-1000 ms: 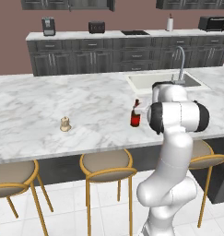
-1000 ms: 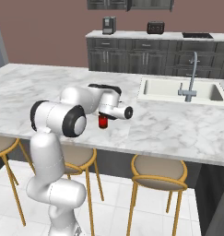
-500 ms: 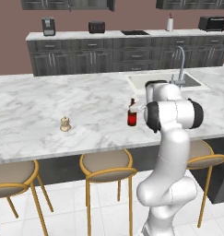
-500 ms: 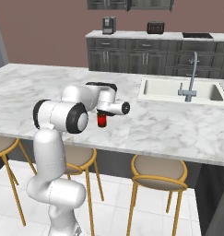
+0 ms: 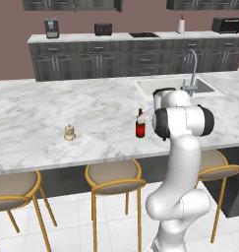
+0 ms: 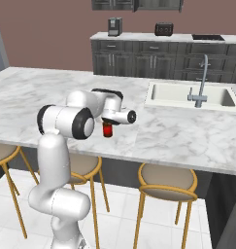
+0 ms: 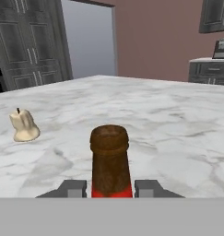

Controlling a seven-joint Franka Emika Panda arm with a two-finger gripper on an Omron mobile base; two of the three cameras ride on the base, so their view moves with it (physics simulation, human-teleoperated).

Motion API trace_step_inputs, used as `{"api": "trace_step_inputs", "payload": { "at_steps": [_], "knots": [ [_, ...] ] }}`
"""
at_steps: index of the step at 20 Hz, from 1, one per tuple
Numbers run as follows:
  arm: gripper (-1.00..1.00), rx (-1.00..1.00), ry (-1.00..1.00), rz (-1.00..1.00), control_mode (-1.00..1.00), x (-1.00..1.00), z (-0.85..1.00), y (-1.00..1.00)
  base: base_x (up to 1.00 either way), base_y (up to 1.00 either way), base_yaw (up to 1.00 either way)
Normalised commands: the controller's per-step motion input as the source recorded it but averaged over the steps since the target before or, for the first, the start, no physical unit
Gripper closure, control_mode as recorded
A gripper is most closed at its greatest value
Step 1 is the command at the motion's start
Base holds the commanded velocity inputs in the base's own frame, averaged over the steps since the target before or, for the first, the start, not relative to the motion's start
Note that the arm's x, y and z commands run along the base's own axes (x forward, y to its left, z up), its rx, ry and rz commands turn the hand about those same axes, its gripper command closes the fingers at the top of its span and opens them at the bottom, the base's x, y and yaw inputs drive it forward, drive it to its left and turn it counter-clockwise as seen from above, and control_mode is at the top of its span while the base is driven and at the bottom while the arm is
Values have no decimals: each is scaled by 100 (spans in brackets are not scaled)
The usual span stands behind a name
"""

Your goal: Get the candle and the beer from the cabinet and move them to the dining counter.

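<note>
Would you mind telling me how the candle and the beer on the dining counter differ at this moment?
The candle is short, stubby and cream-coloured; the beer is a taller, slim dark brown bottle with a red label. The candle stands free, well apart from the arm; the beer sits between the fingers of the hand, which is shut on it. Both are upright over the dining counter.

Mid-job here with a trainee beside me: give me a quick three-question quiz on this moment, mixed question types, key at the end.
1. True or false: the candle stands on the dining counter.
2. What is the gripper shut on? A) faucet B) beer C) stool
3. Fill in: in the left base view, the sink lies to the ____ of the beer.

Key: 1 true; 2 B; 3 right.
</note>
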Motion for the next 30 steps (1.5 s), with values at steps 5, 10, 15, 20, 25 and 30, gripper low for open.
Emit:
{"api": "trace_step_inputs", "payload": {
  "at_steps": [5,10,15,20,25,30],
  "knots": [
    [100,0,0,0,-100,4,-14,0,0,0,0],
    [100,0,0,0,-100,2,-21,0,0,0,0],
    [100,0,0,0,-100,0,-1,0,0,0,0],
    [-100,0,0,0,-100,0,0,0,0,0,0],
    [-100,0,0,0,-100,0,0,0,0,0,0],
    [-100,0,0,0,-100,0,0,0,0,0,0]
  ]
}}
